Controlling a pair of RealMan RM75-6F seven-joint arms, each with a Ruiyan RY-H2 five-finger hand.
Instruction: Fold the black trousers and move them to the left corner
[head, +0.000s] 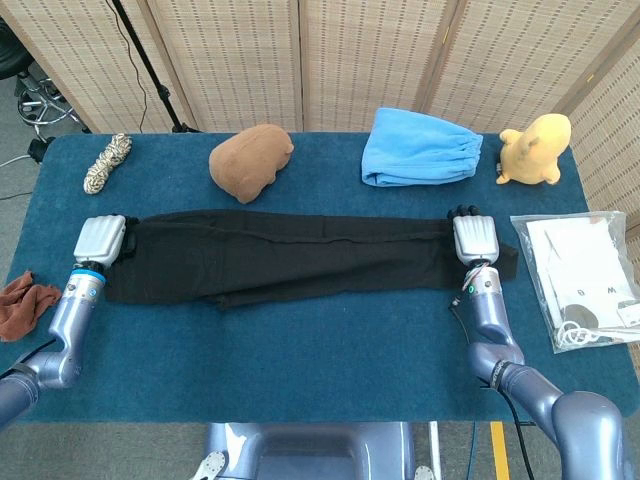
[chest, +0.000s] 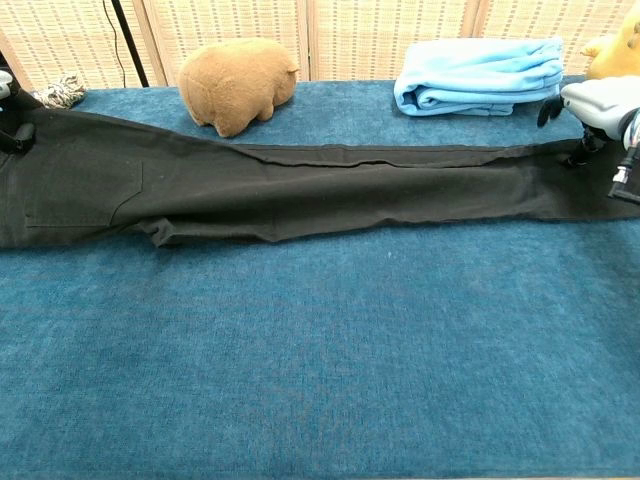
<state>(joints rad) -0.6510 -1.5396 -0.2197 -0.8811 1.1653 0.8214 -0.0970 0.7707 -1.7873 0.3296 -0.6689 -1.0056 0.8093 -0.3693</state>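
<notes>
Black trousers (head: 290, 258) lie stretched flat across the middle of the blue tabletop (head: 330, 350), unfolded, legs laid together. The waist end, with a back pocket showing, sits near the left edge; the cuffs reach toward the right edge.

A dark mark (perhaps "W") shows on the plastic bag (head: 585, 275), otherwise nothing legible.
</notes>
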